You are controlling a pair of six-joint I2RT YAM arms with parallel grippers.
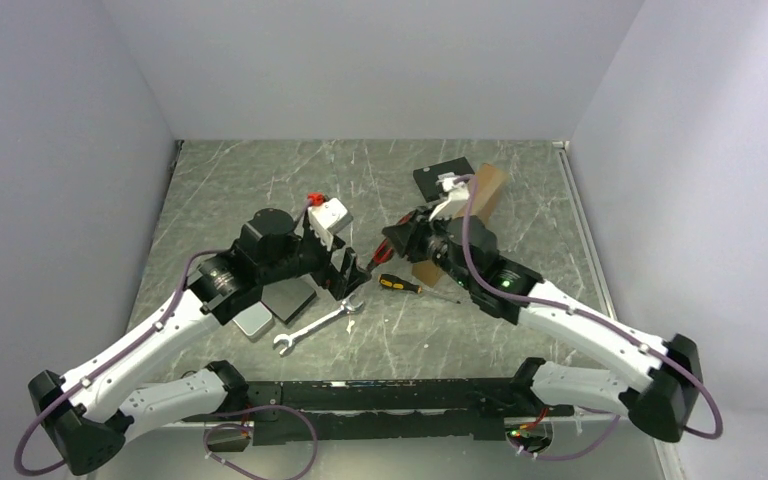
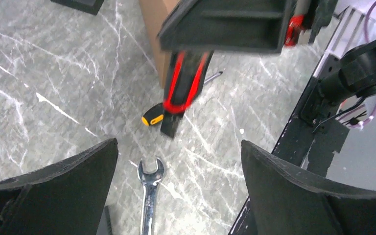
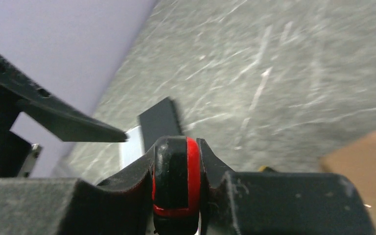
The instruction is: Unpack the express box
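The express box (image 1: 487, 188), plain brown cardboard, sits behind my right arm; one of its corners (image 2: 155, 29) shows in the left wrist view and an edge (image 3: 367, 156) in the right wrist view. My right gripper (image 1: 392, 243) (image 3: 178, 147) hangs just left of the box and is shut on a red-and-black handled tool (image 1: 380, 253) (image 2: 182, 85) (image 3: 176, 183), held off the table. Facing it, my left gripper (image 1: 346, 270) (image 2: 179, 147) is open with nothing between its fingers, a short gap from the tool.
A yellow-and-black screwdriver (image 1: 408, 285) (image 2: 152, 117) lies beneath the held tool. A silver wrench (image 1: 315, 328) (image 2: 149, 193) lies under the left gripper. Two grey slabs (image 1: 290, 298) rest by the left arm. A small black flat box (image 1: 440, 180) lies beside the express box.
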